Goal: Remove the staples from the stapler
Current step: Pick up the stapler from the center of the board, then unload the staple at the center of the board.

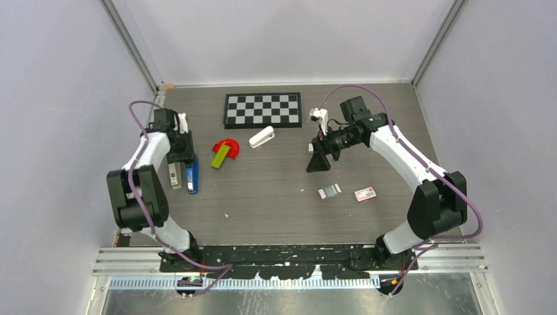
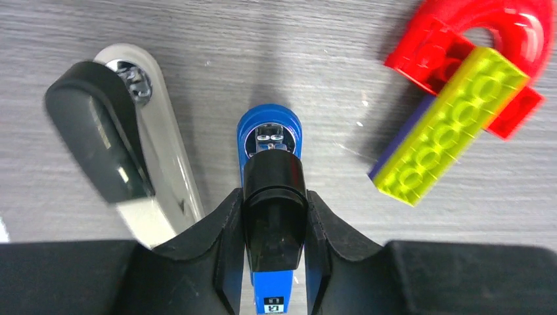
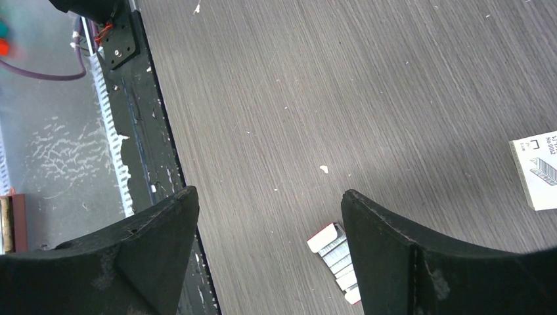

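Above the table (image 1: pixel 276 203), your left gripper (image 2: pixel 274 198) pinches the stapler (image 2: pixel 269 134) by its sides, lifted up beside a grey stapler (image 2: pixel 167 170). Your right gripper (image 3: pixel 268 192) hangs wide open and empty. The stapler looks unopened, so the unloading seems all ahead.

Grey wood-grain table (image 1: pixel 276 203), plain white walls (image 1: pixel 282 39)

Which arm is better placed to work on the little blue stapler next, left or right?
Left. The left hand grips the blue stapler, fingers pressed on both sides. The right hand hangs open over the table far across, beside loose staples, nowhere near it.
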Controlling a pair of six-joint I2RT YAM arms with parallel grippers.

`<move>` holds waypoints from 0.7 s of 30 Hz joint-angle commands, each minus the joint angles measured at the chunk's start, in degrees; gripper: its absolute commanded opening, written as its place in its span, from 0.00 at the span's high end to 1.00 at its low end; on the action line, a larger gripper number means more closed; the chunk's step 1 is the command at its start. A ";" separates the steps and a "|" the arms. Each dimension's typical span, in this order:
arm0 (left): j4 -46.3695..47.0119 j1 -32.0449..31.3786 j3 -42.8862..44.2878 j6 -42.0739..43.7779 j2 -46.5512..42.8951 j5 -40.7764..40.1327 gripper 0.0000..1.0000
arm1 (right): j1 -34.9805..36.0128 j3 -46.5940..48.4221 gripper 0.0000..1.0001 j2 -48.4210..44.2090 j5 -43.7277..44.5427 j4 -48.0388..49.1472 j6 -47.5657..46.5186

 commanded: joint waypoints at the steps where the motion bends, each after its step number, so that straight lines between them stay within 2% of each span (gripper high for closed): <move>1: -2.58 -1.85 -0.83 -3.12 -15.04 2.07 1.00 | 0.31 0.01 0.17 -1.29 -2.07 1.01 0.45; 5: -2.57 -2.57 -5.30 -4.74 -24.87 6.94 1.00 | 1.07 0.11 0.18 -0.89 -2.81 1.16 1.21; 9: 1.41 -5.68 -10.56 -6.53 -33.09 16.87 1.00 | 1.10 -0.22 0.18 -0.72 -5.91 2.53 3.91; 13: 14.07 -17.85 -17.30 -10.83 -40.06 21.15 1.00 | 1.06 -3.29 0.17 -1.09 -11.33 12.44 15.00; 17: 28.81 -32.20 -21.90 -14.33 -38.94 18.84 1.00 | 0.77 -10.17 0.15 -1.88 -13.44 32.53 35.39; 21: 46.08 -40.73 -25.10 -15.06 -33.71 21.13 1.00 | -1.53 -9.59 0.09 -1.22 -18.09 34.37 38.38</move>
